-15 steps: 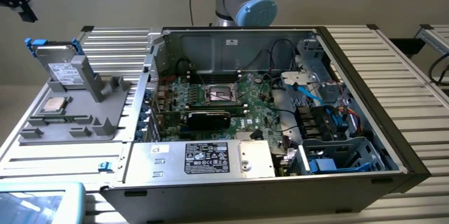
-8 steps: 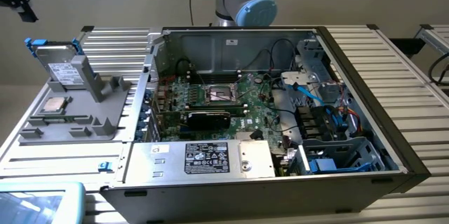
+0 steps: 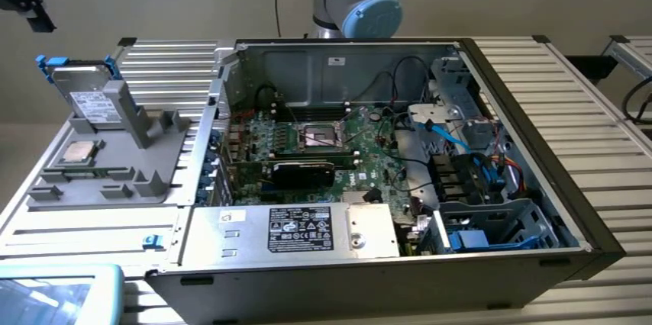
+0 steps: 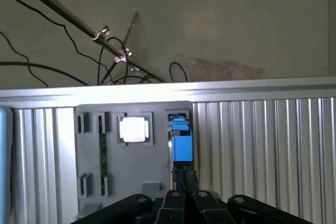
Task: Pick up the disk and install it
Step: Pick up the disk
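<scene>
Gripper [image 4: 184, 179] pinched fully shut with nothing between the fingers, hanging above the grey fixture [image 3: 102, 180] at the exterior view's left. Dead ahead of its fingertips is the disk [image 4: 182, 141], standing on edge in its slot, blue rail uppermost. Its long axis rises toward the gripper with a slight lean, just beside the processor chip [image 4: 133, 129] and well apart from the open computer case [image 3: 305, 279].

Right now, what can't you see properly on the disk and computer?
The disk: label words too small, exterior view.
Its face, wrist view: turned edge-on, blue rail showing.
The chip: markings washed out by glare, wrist view.
The drive cage: inside hidden by its walls and cables, exterior view.
</scene>
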You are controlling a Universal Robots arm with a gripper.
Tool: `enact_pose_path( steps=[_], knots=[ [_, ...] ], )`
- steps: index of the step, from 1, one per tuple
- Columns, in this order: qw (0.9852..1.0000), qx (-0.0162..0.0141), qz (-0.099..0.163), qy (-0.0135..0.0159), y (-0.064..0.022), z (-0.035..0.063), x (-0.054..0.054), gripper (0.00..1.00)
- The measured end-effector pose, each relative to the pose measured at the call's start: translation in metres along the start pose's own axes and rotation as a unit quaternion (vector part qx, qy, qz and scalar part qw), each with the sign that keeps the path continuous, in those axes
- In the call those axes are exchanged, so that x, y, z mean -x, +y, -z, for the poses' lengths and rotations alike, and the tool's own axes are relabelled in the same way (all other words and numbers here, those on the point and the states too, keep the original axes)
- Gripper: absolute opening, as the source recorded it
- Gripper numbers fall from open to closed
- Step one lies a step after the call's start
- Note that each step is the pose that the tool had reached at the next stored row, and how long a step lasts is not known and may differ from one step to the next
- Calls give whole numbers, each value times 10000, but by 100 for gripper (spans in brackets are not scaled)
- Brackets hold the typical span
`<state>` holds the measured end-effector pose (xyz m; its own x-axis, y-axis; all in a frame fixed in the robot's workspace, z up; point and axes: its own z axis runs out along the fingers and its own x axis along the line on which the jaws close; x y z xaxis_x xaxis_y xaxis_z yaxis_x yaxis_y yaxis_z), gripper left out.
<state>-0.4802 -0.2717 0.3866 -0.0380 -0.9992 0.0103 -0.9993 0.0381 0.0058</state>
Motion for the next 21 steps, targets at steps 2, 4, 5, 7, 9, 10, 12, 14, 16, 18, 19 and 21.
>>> enact_pose_path(
  steps=[2,4,5,7,9,10,12,14,16,18,19,21],
  knots=[
    [9999,-1,131,-4,0,-1,1,11],
    [9999,-1,138,-4,0,-1,0,11],
    [9999,-1,138,-4,0,-1,0,11],
    [9999,-1,138,-4,0,-1,0,11],
    [9999,-1,138,-4,0,-1,0,11],
    [9999,-2,138,-4,0,-1,0,11],
    [9999,-2,138,-4,0,-1,0,12],
    [9999,-2,138,-4,0,-1,0,18],
    [9999,-1,138,-4,0,-1,0,31],
    [9999,-1,138,-4,0,-5,0,36],
    [9999,-2,138,-4,0,-8,0,36],
    [9999,-2,138,-4,0,-19,0,48]
  ],
)
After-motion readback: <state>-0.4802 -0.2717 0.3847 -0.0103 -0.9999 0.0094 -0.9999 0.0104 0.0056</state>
